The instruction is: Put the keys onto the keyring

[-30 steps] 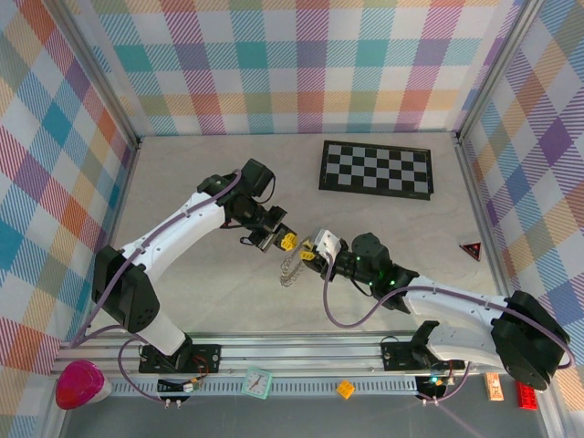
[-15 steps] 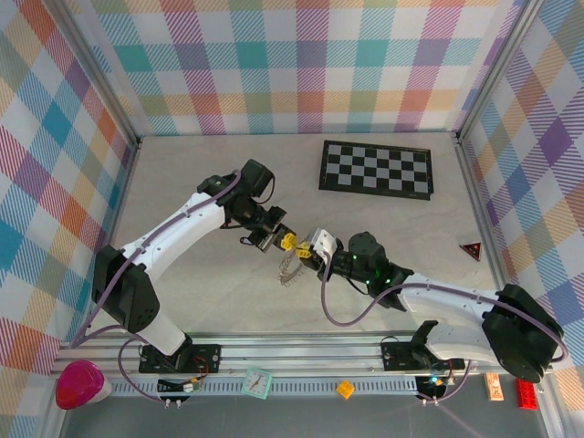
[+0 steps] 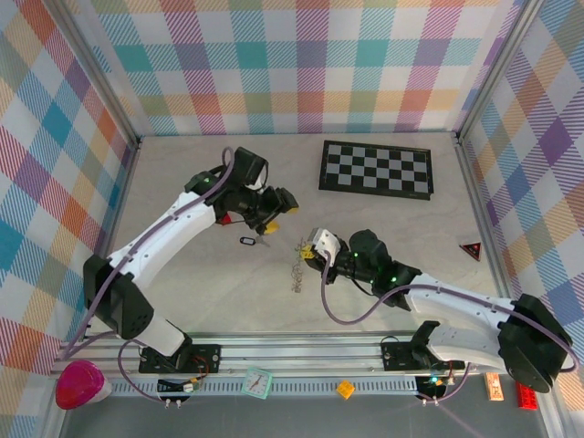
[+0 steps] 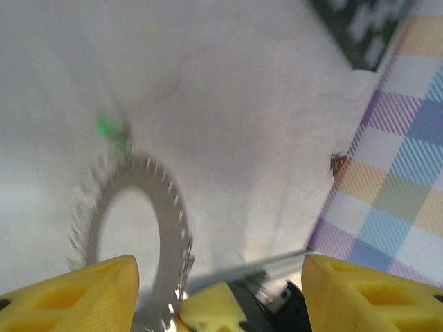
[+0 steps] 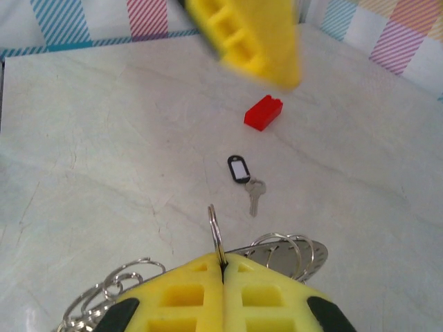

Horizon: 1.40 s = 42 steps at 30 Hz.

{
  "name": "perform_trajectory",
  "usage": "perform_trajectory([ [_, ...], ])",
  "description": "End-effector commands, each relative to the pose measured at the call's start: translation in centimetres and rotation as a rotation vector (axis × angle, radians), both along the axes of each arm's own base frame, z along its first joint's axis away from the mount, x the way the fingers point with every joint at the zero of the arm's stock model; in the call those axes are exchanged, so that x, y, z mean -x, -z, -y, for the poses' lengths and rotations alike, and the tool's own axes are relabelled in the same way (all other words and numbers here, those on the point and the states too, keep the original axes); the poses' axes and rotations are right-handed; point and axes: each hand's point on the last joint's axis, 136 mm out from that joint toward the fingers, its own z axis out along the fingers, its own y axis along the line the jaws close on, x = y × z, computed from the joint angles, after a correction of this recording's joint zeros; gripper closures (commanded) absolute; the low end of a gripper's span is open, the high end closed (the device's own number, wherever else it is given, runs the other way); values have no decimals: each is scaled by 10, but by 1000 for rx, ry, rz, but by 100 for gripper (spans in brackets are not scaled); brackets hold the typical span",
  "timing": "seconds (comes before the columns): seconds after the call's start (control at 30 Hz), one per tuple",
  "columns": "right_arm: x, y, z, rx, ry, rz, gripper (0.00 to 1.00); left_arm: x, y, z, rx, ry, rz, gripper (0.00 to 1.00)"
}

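The keyring (image 3: 296, 272) is a silvery toothed disc with several wire loops, and it dangles mid-table. My right gripper (image 3: 311, 252) is shut on one thin loop (image 5: 215, 232) of it, with the disc (image 5: 299, 254) just beyond its fingers. In the left wrist view the keyring (image 4: 142, 228) is blurred, and a small green key head (image 4: 106, 128) sits at its far rim. The black-headed key (image 5: 243, 176) lies flat on the table (image 3: 192, 274), apart from the ring and left of it (image 3: 248, 242). My left gripper (image 3: 276, 212) hovers open, up and left of the ring.
A small red block (image 5: 263, 113) lies beyond the black-headed key. A checkerboard mat (image 3: 376, 168) lies at the back right, and a red triangle (image 3: 471, 248) sits near the right wall. Plaid walls close in three sides.
My left gripper has opened and drawn back up and left from the keyring. My right gripper has shut on the keyring's loop, so the ring now hangs from it alone.
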Motion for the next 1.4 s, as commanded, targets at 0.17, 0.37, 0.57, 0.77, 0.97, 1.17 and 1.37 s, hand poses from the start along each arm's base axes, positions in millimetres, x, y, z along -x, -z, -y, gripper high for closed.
perform_trajectory([
  [0.17,11,-6,-2,20,-49,-57,100,-3,-31,-13,-295,596,971,44],
  [0.37,12,-11,-5,31,-64,-69,100,68,7,-2,-207,1057,1236,46],
  [0.57,15,-12,-6,50,-85,-73,100,90,17,11,-91,1208,1201,50],
  [0.77,16,-18,-7,66,-104,-61,100,95,23,26,-45,1310,1226,58],
  [0.97,16,-26,-8,65,-112,-61,100,105,30,30,-14,1391,1235,61],
  [1.17,19,-30,-12,50,-131,-74,100,100,35,33,-27,1387,1253,77],
  [1.37,23,-34,-17,39,-171,-80,100,101,33,37,-17,1395,1257,85],
])
